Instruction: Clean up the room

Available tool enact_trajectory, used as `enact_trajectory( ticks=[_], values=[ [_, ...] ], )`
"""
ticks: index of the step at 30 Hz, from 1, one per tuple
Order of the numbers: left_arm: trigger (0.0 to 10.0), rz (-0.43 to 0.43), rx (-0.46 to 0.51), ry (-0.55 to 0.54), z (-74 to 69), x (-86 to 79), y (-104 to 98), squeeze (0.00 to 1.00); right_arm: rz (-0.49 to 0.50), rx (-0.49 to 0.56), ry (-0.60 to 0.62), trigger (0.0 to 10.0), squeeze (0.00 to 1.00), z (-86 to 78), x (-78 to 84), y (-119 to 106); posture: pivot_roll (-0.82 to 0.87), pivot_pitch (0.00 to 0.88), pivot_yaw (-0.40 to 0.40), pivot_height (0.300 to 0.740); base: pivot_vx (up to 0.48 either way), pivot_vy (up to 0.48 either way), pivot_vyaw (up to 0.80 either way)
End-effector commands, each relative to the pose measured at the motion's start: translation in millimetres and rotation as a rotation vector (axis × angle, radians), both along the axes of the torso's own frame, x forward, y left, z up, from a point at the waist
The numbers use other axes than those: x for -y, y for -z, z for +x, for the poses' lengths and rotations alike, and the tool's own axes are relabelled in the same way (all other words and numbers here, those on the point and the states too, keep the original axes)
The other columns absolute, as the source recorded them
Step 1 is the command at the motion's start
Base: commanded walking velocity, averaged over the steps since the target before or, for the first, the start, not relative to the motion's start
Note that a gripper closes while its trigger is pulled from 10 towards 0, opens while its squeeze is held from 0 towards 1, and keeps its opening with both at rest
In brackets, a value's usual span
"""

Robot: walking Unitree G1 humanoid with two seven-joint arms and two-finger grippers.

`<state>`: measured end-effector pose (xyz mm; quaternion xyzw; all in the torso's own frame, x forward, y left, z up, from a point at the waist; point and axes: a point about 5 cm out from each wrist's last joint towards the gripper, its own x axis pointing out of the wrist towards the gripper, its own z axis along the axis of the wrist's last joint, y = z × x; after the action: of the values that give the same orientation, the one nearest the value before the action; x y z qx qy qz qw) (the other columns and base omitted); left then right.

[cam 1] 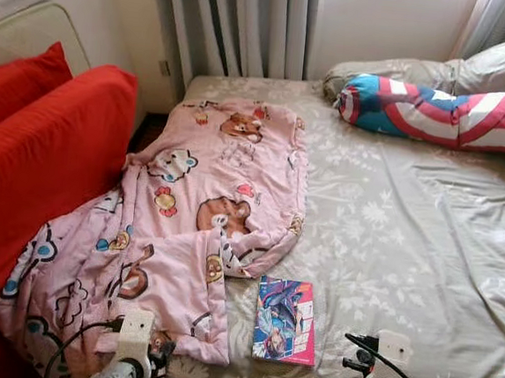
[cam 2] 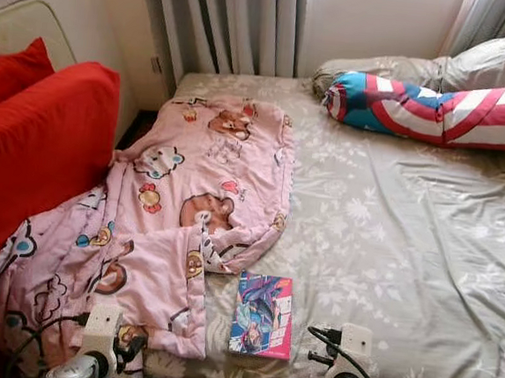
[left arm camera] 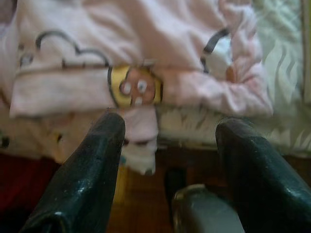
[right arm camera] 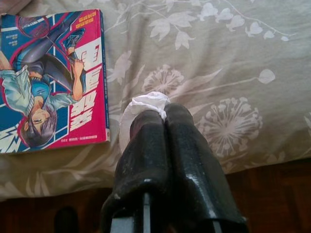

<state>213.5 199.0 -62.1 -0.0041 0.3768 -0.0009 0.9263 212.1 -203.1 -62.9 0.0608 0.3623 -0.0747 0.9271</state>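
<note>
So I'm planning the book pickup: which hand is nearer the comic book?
Right. The right hand sits just beside the comic book; the left hand is over the pink blanket, farther off.

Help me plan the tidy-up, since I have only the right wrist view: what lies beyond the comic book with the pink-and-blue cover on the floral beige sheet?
Observer: A crumpled pink cartoon-print blanket lies on the robot's left of the comic book and spills off the bed's side against a red fabric sofa.
Operator: Where is the left gripper?
Observer: The left gripper is open and hovers at the blanket's near hem, at the bed's foot.
Operator: Anything at the head of the bed?
Observer: A long bolster in red, white and blue stripes lies in front of a grey pillow.
</note>
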Motion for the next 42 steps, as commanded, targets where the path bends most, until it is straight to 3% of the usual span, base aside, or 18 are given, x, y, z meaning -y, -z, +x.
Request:
enact_trajectory(
  ticks=[1,9,17,23,42],
  values=[
    [10.0,0.019,-0.051,-0.016,-10.7,-8.4,6,0.0,0.006,-0.025,-0.011,10.0,0.0,-1.6,-4.0,2,0.05,0.0,0.041,0.74,0.0,0.0,0.0],
    [10.0,0.015,-0.101,-0.066,-15.0,-8.7,10,0.0,-0.016,-0.082,-0.076,10.0,0.0,-3.5,-16.7,7,0.06,0.0,0.023,0.74,0.0,0.0,0.0],
    [10.0,-0.027,-0.097,-0.171,-11.0,-10.6,8,0.0,-0.023,-0.1,-0.115,10.0,0.0,-2.6,-28.9,8,0.06,0.0,0.017,0.74,0.0,0.0,0.75],
    [10.0,-0.017,-0.085,-0.171,-5.6,-14.4,5,0.0,-0.034,-0.094,-0.124,10.0,0.0,6.3,-22.6,3,0.06,0.0,0.009,0.74,0.0,0.0,0.8],
    [10.0,-0.005,-0.074,-0.158,-0.1,-14.4,1,0.0,-0.053,-0.083,-0.144,10.0,0.0,13.5,-20.9,-2,0.07,0.0,-0.004,0.74,0.0,0.0,0.8]
  ],
)
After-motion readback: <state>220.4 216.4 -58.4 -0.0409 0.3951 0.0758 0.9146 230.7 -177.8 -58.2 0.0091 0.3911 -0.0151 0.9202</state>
